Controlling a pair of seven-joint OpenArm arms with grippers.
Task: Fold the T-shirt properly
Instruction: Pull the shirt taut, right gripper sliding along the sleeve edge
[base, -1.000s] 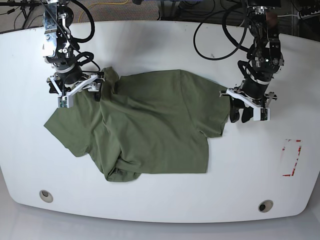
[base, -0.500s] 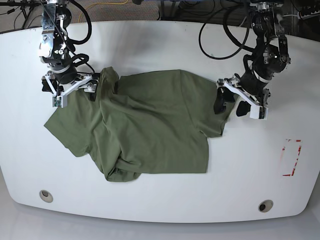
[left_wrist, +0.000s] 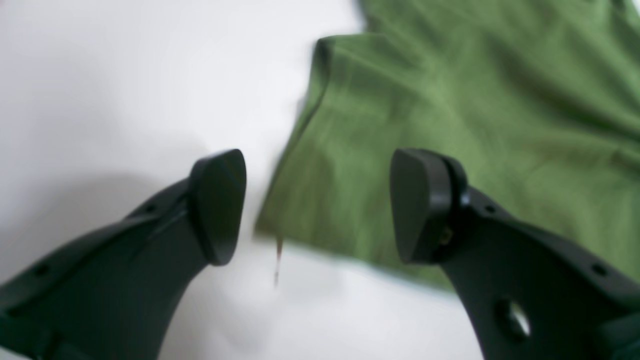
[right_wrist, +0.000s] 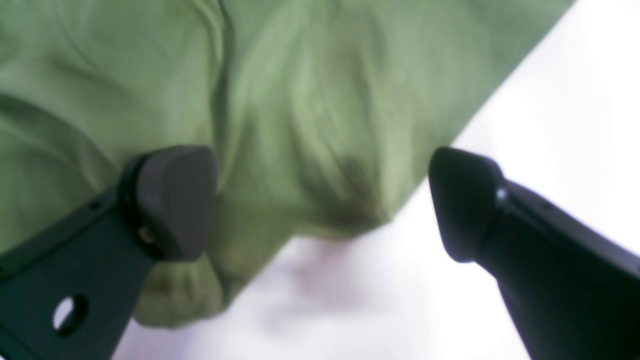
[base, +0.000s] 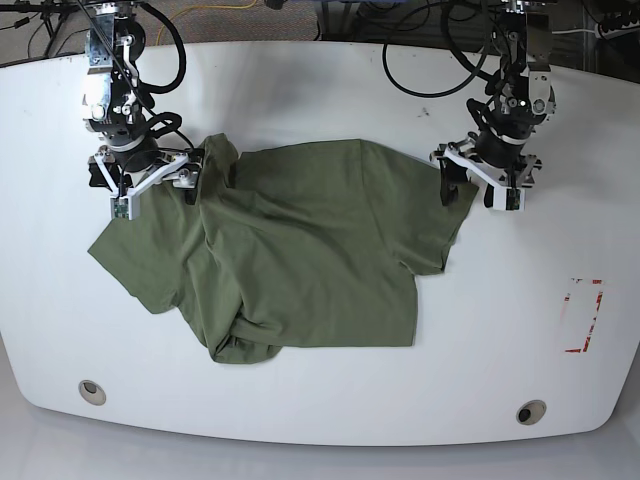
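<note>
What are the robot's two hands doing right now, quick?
Left end effector: open, holding nothing, over the edge of the T-shirt.
Right end effector: open, holding nothing, above the T-shirt's other edge.

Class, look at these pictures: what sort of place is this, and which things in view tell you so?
Most likely a robotics lab or test bench. A white table carries two robot arms with cables trailing off its far edge, an olive-green T-shirt lies crumpled between them, and a red tape mark sits near one edge.

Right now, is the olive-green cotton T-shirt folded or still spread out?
Not folded: the olive-green cotton T-shirt lies spread and rumpled on the white table, cloth bunched at its lower edge.
</note>
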